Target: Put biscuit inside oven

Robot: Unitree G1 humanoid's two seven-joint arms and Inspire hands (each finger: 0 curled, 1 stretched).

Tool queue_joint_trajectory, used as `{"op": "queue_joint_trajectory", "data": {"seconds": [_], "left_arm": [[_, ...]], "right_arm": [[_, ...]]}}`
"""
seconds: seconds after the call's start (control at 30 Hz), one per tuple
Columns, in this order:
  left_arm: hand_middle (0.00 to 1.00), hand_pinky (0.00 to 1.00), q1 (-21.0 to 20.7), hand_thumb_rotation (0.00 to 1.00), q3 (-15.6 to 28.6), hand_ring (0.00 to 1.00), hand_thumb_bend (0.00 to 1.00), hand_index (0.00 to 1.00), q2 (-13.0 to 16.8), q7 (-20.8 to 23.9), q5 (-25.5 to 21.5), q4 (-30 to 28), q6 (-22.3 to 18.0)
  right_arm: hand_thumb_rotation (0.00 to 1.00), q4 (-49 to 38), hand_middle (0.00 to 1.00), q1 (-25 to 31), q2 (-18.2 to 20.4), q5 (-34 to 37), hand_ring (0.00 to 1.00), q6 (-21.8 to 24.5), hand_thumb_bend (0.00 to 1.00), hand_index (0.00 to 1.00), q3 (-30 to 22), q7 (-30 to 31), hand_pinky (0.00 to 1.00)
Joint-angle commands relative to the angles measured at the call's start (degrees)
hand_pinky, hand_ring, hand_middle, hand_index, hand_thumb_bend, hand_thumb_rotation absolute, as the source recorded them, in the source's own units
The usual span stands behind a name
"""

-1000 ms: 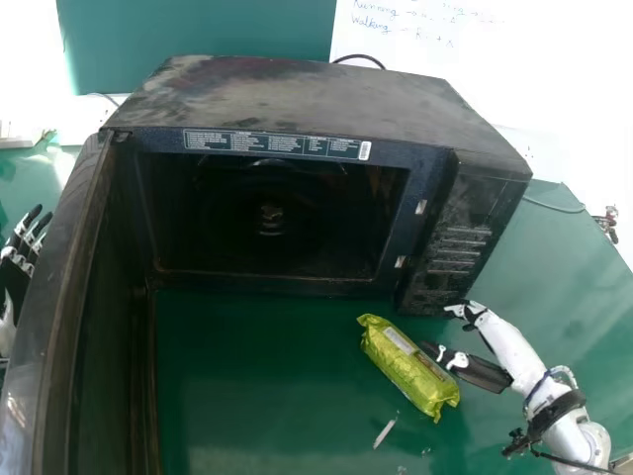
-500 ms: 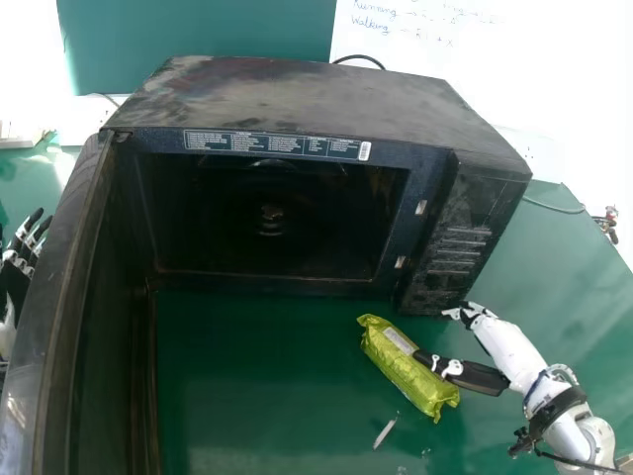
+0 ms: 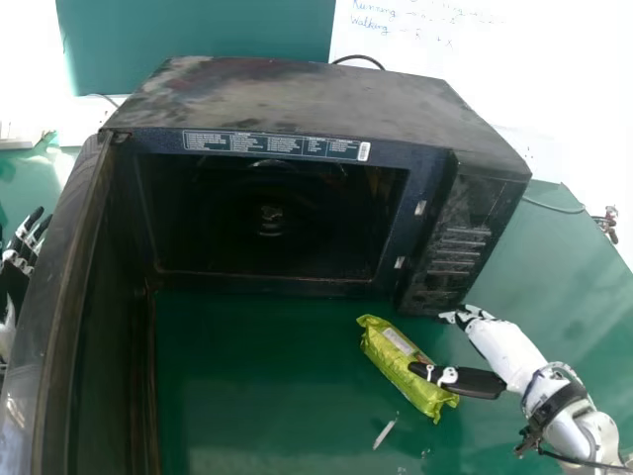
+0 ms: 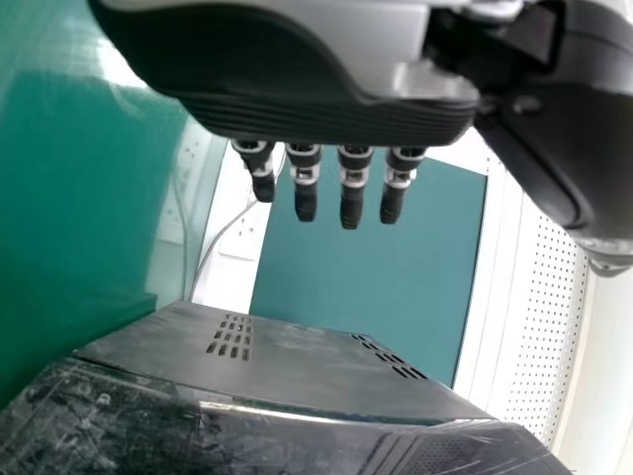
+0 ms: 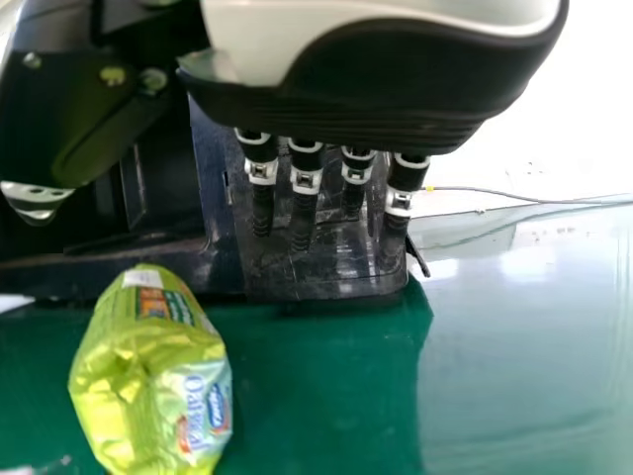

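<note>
Presently: right hand (image 3: pixel 478 382) wide, beside biscuit packet (image 3: pixel 398 364).
Thumb overlaps packet, contact unclear; left hand (image 3: pixel 14 283), wide, has oven door (image 3: pixel 61 287) beside it.

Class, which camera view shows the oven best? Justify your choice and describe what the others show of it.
The head view: it takes in the oven's top, open door, dark interior and control panel together. The left wrist view shows vented casing; the right wrist view, the lower front behind the right hand.

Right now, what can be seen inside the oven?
Inside the oven, a small fitting shows near the middle. The dark corners are unclear, and the upper frame covers the ceiling. The biscuit packet lies outside, on the table.
</note>
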Motion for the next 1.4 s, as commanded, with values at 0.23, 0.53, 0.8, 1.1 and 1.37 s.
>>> {"op": "queue_joint_trajectory", "data": {"seconds": [0.23,0.53,0.8,1.1,1.37], "left_arm": [[1.0,1.0,1.6,0.99,-0.8,1.0,0.99,1.0,-1.0,0.8,1.0,-2.3,-0.5],[1.0,1.0,1.7,0.99,-0.9,1.0,0.99,1.0,-1.3,1.2,1.1,-2.7,-0.5],[1.0,1.0,1.9,0.99,-1.2,1.0,0.98,1.0,-1.1,0.8,0.9,-2.7,-0.9],[1.0,1.0,2.4,0.99,-1.6,1.0,0.99,1.0,-1.3,1.6,1.1,-3.8,-0.5],[1.0,1.0,3.2,1.0,-2.3,1.0,0.99,1.0,-1.9,2.8,1.6,-5.4,-0.7]], "right_arm": [[0.63,-5.8,0.87,-0.1,-1.3,-3.6,0.85,5.9,1.0,0.89,2.0,3.5,0.76],[0.62,-6.2,0.87,-1.5,-1.1,-4.5,0.84,7.8,1.0,0.88,4.0,4.3,0.73],[0.64,-6.8,0.87,-3.9,-1.5,-6.0,0.82,11.0,1.0,0.88,6.3,6.5,0.72],[0.64,-9.0,0.87,-5.8,-2.5,-7.1,0.81,14.5,1.0,0.89,7.5,11.3,0.74],[0.63,-9.1,0.87,-7.1,-3.9,-8.0,0.82,14.7,1.0,0.89,8.1,13.1,0.74]]}}
